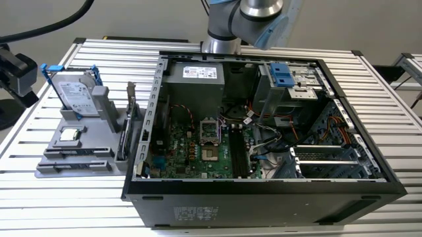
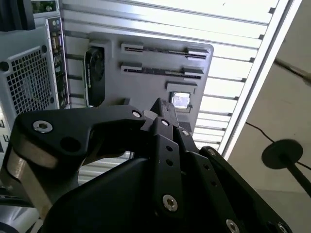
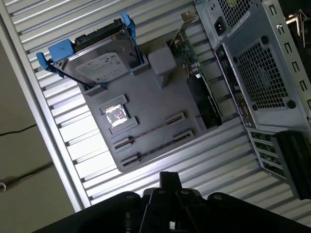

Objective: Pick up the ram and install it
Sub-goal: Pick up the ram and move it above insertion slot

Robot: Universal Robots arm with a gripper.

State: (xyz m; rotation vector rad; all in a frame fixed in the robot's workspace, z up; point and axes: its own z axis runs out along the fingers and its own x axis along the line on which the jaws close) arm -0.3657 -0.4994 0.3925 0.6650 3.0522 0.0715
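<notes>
The ram (image 3: 151, 128) is a slim dark strip seen edge-on. It stands in the slot of the grey holder (image 3: 150, 97) nearest the square chip. The second wrist view shows the ram (image 2: 161, 71) between its two clips, and the exterior view has it (image 1: 76, 152) at its left. My gripper (image 3: 169, 178) hangs in the air well short of the holder, shut with nothing in it. In the second wrist view the gripper (image 2: 160, 108) points towards the holder (image 2: 146, 92). The arm (image 1: 254, 19) rises behind the computer case.
The open computer case (image 1: 264, 195) stands at the exterior view's right, its motherboard (image 1: 197, 148) exposed. The holder also carries a silver hard drive in a blue frame (image 3: 95, 60), a square chip (image 3: 116, 115) and an upright card with a metal bracket (image 3: 187, 46). All rest on a slatted metal table (image 1: 66, 197).
</notes>
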